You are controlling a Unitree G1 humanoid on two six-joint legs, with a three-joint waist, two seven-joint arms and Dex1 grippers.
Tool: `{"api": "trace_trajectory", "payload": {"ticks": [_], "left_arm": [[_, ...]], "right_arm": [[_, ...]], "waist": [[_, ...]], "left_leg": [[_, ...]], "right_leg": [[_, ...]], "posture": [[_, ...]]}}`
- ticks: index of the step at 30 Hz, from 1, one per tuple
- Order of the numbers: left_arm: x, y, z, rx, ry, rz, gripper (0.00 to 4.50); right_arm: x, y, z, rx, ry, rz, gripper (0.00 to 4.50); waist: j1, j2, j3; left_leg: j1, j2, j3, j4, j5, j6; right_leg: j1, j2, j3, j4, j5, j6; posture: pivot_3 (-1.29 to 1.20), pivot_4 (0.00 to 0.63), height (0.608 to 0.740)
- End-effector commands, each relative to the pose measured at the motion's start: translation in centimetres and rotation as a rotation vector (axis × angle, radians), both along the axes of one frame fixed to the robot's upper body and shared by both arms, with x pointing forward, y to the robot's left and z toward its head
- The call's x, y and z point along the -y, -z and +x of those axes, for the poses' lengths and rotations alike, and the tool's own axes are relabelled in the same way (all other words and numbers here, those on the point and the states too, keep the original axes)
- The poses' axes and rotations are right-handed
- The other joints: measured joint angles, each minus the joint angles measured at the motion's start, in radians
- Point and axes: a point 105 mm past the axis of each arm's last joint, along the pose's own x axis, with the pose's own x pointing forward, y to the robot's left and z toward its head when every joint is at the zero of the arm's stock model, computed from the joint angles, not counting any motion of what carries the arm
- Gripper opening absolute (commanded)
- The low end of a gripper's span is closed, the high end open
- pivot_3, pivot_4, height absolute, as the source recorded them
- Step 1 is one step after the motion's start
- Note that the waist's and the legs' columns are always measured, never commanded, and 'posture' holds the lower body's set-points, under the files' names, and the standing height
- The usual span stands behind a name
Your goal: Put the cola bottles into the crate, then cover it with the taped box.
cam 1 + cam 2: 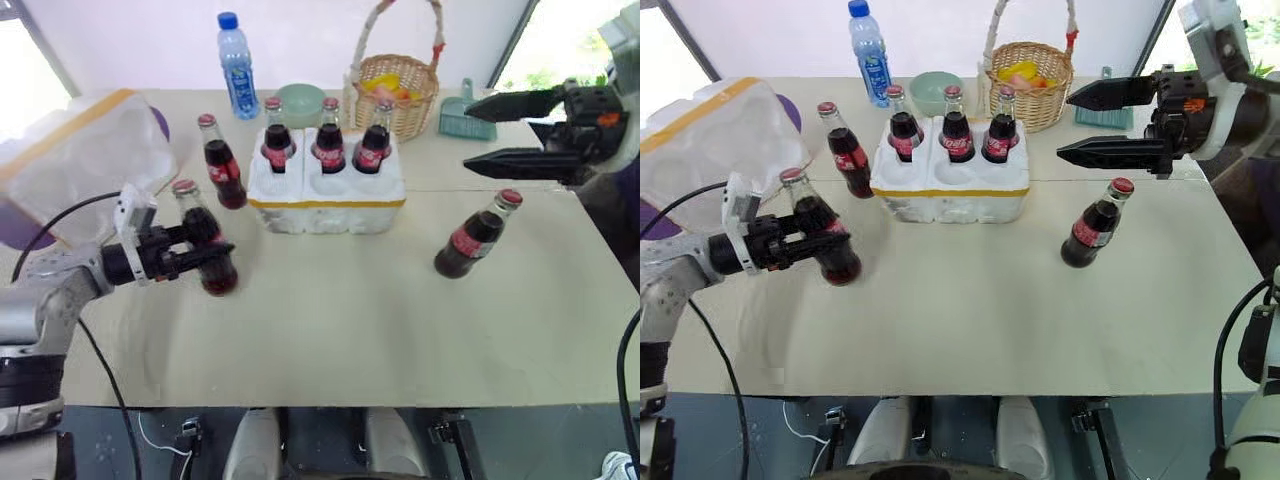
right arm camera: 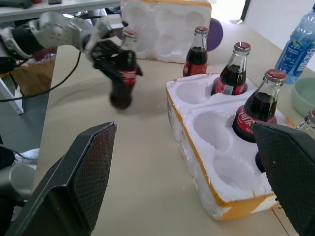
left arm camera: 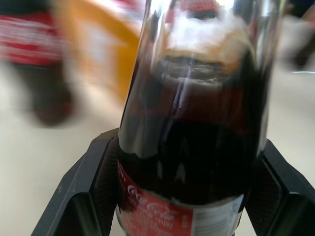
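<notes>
Crate (image 1: 325,200): you're seeing three cola bottles (image 1: 329,140) sitting in its back wells, front wells empty.
Left gripper (image 1: 190,250): you're clamping a tilted bottle (image 1: 205,245) left of the crate.
Right gripper (image 1: 1110,125): jaws standing apart over a loose bottle (image 1: 1095,225).
Taped box (image 1: 85,160): lying at the table's left edge.
Room: bare tabletop (image 1: 340,330) lying in front.

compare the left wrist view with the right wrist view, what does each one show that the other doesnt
Left wrist alone: the left pincer's fingers closed around a cola bottle, label close up. Right wrist alone: a clear view of the crate with three empty near wells and three bottles in the far wells, the taped box, the water bottle, and the open right pincer. Both share that held bottle and a blurred standing bottle beyond.
</notes>
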Motion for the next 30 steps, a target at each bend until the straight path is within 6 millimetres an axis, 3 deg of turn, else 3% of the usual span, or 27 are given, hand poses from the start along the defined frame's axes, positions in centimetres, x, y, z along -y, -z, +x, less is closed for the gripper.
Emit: {"api": "trace_trajectory", "payload": {"ticks": [1,7,13,22,26,30], "left_arm": [[4.3,-6.4,0.2,0.198,0.123,-0.124,2.72],[10.1,-10.1,5.6,0.332,0.033,-0.218,2.72],[13.0,-10.4,9.7,0.379,-0.058,-0.193,2.72],[15.1,-8.9,10.6,0.424,-0.02,-0.081,2.72],[15.9,-6.2,11.0,0.37,-0.003,-0.011,2.72],[15.6,-3.0,12.8,0.355,-0.106,0.136,2.72]], "right_arm": [[0.2,-0.6,-0.2,0.048,0.013,-0.003,4.5],[0.2,-0.4,0.1,0.084,0.047,-0.025,4.5],[0.3,0.0,0.1,0.088,0.075,-0.025,4.5],[0.8,0.8,0.3,0.091,0.124,-0.018,4.5],[1.0,1.1,0.7,0.094,0.138,-0.016,4.5],[0.9,1.2,1.1,0.102,0.149,-0.016,4.5]], "waist": [[0.009,-0.001,0.0],[0.004,-0.001,0.0],[-0.008,-0.001,0.001],[-0.017,-0.001,0.004],[-0.016,-0.001,0.004],[-0.014,-0.001,0.004]], "left_leg": [[0.0,0.0,-0.001,0.002,0.0,0.0],[0.0,-0.003,-0.002,0.01,-0.001,0.002],[0.0,-0.003,-0.003,0.009,-0.001,0.003],[-0.003,-0.003,-0.004,0.009,-0.001,0.003],[-0.004,-0.003,-0.004,0.01,-0.001,0.003],[-0.004,-0.003,-0.005,0.01,-0.001,0.003]], "right_leg": [[0.001,0.0,0.0,0.0,0.0,0.0],[0.007,0.0,0.0,-0.001,0.004,0.006],[0.005,0.002,0.0,0.0,0.004,0.008],[0.003,0.002,0.0,-0.001,0.005,0.009],[0.003,0.002,0.0,0.0,0.005,0.009],[0.004,0.002,0.0,-0.001,0.005,0.009]], "posture": [[0.0,0.15,0.74],[0.0,0.15,0.74],[0.0,0.15,0.74],[0.0,0.15,0.74],[0.0,0.15,0.74],[0.0,0.15,0.74]]}}
